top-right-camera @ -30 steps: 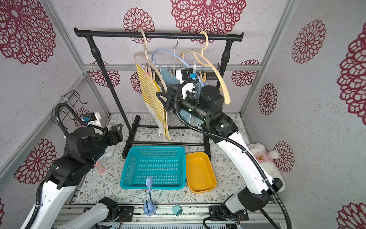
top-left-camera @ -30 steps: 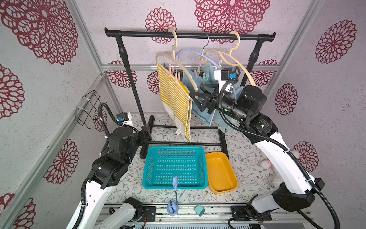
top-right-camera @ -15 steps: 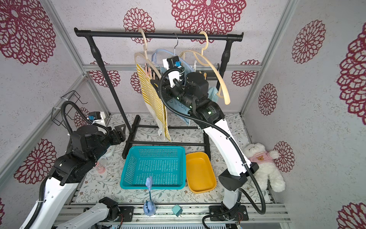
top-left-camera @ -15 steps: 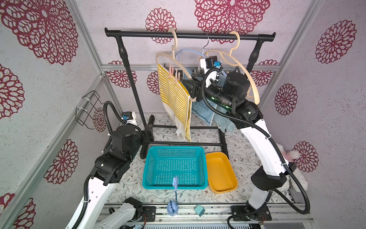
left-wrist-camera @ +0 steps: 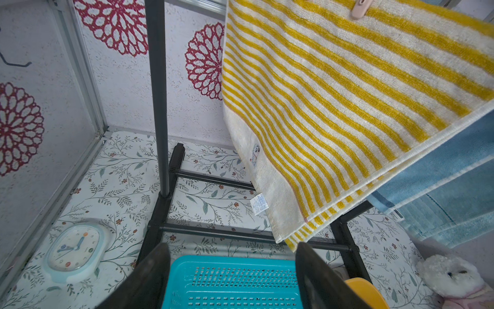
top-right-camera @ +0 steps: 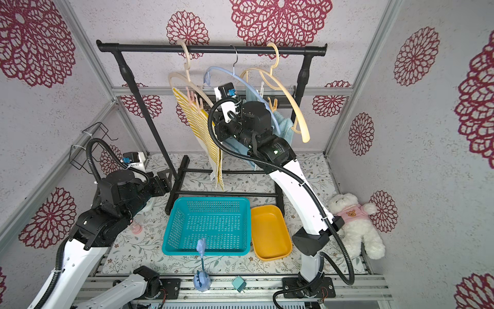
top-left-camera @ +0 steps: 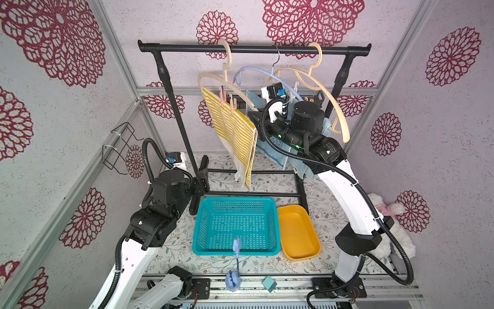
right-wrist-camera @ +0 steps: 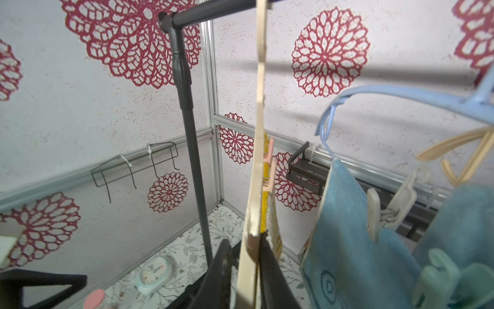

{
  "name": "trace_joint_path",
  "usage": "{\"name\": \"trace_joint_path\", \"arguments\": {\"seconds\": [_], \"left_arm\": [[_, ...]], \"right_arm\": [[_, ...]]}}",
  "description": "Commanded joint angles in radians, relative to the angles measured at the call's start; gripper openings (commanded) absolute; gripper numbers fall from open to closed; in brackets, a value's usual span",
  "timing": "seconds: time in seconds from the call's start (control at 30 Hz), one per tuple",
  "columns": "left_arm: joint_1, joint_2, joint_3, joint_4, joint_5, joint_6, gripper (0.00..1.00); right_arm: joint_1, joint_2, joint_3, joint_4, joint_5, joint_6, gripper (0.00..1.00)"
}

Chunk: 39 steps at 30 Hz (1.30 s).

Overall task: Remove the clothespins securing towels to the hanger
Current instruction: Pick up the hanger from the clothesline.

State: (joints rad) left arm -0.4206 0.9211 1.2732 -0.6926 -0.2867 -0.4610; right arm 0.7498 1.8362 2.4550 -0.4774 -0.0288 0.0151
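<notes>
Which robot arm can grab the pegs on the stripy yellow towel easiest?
The right. Its gripper is up at the beige hanger, jaws closed around it near the striped towel's pink clothespins. The left gripper sits low, open, by the teal basket.

I can read no word or number from here. The white care tag (left-wrist-camera: pixel 259 203) on the striped towel (left-wrist-camera: pixel 347 93) carries print too small to make out, and the emblem (left-wrist-camera: pixel 255 156) near its hem is blurred. The clock (left-wrist-camera: pixel 73 244) on the surface (left-wrist-camera: pixel 120 174) shows coloured dots, no legible digits. The blue towel (right-wrist-camera: pixel 347 227) bears a dark ring (right-wrist-camera: pixel 327 285); whether it is a letter I cannot tell.
</notes>
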Motion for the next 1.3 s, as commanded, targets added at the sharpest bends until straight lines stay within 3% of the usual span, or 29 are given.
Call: {"name": "trace_joint_path", "arguments": {"seconds": [0.0, 0.2, 1.27], "left_arm": [[-0.006, -0.008, -0.016, 0.032, 0.006, -0.015, 0.76], [-0.006, -0.010, -0.021, 0.036, 0.004, -0.019, 0.75], [-0.007, 0.013, -0.031, 0.041, 0.013, -0.029, 0.75]], "right_arm": [[0.008, -0.037, 0.032, 0.040, 0.003, -0.022, 0.11], [0.008, -0.042, 0.032, 0.061, 0.004, -0.014, 0.00], [0.006, -0.122, 0.027, 0.188, 0.079, -0.001, 0.00]]}}
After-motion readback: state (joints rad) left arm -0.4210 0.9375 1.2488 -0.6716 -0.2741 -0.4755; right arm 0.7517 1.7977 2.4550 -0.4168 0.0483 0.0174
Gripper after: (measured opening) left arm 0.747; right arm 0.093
